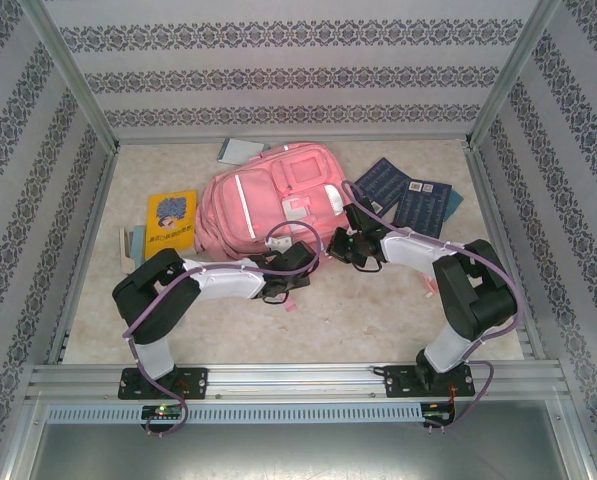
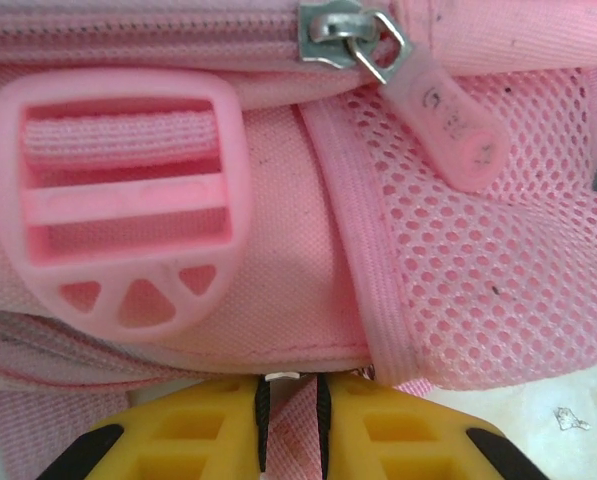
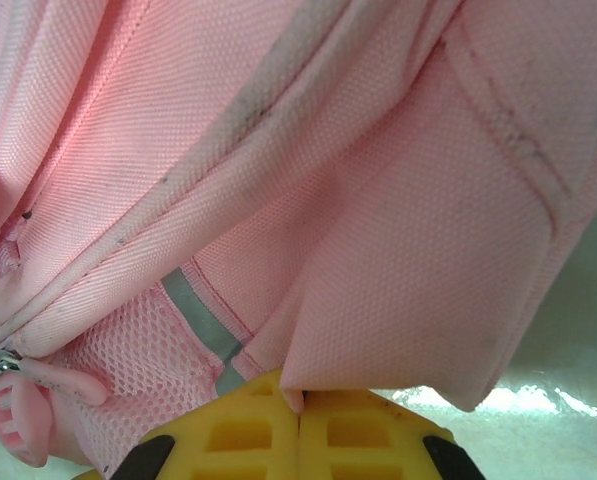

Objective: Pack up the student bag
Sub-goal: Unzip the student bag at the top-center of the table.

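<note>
Left fingers (image 2: 188, 440) are part open at the edge of the student bag (image 1: 268, 195), and right fingers (image 3: 248, 425) are pressed together on a fold of its cloth. It lies mid-surface (image 1: 378, 310), soft and floppy, likely to sag. Seams and straps look the surest hold.

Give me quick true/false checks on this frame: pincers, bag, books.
1. The right pincer is shut on fabric of the student bag. True.
2. The left pincer is wide open, clear of the bag. False: its jaws are only part open, at the edge of the bag.
3. A yellow book lies left of the bag. True.
4. The dark blue books sit on top of the bag. False: they lie on the table, right of it.
</note>
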